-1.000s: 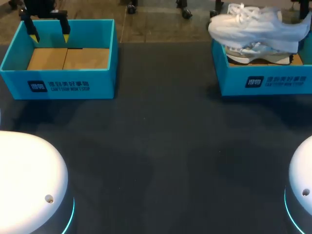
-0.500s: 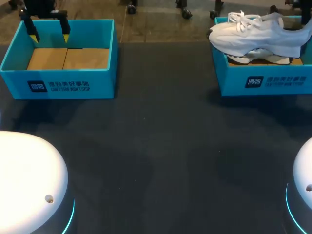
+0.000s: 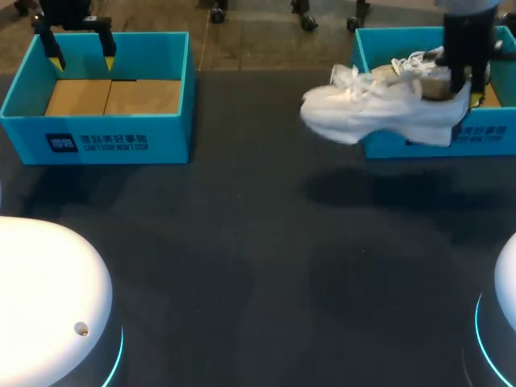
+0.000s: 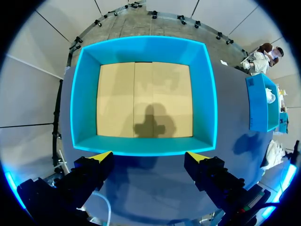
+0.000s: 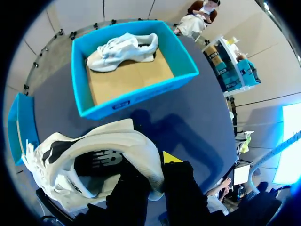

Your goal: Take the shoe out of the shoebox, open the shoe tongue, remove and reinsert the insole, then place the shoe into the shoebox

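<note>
On my left, the left gripper (image 4: 149, 157) hangs with its yellow-tipped fingers spread wide and nothing between them, over the near wall of the left turquoise cardboard shoebox (image 4: 143, 147), whose tan floor is bare.

Toward the middle, the white lace-up running shoe (image 3: 379, 113) is in the air above the dark table (image 3: 258, 258), outside its box, by the box's front left corner, toe pointing to my left.

I judge it light, with a soft, yielding upper and a stiffer chunky sole. Held by the heel alone, the toe could sag or swing, so I'd grip the padded heel collar firmly. The collar compresses, which helps the hold. It looks clean, with loose white laces flopping over the tongue and a dark lining inside.

The right gripper (image 5: 153, 169) is clamped on that heel collar, one finger inside the shoe and one outside.

Further right sits the right turquoise cardboard shoebox (image 3: 484, 137), where a second white shoe (image 5: 123, 47) lies against the far wall.
</note>
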Action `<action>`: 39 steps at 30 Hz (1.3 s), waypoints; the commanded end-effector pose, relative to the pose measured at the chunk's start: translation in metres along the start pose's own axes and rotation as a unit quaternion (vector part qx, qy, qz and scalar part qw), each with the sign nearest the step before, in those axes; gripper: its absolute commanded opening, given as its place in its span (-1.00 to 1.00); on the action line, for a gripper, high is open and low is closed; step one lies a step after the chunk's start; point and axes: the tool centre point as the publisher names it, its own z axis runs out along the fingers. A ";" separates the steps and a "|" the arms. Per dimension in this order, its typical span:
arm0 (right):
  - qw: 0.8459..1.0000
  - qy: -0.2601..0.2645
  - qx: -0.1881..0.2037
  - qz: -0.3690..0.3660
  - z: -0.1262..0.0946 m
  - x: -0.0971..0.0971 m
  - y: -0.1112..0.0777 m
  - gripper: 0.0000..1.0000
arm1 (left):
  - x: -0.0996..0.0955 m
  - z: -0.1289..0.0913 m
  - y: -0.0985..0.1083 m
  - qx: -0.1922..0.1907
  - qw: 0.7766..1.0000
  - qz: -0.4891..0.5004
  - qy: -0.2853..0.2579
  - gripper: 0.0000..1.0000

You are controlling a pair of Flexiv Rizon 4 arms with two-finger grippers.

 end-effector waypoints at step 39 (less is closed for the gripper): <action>0.999 0.033 0.029 -0.002 0.049 0.101 -0.187 -1.00 | 0.000 0.000 0.000 -0.001 1.000 0.000 -0.001 1.00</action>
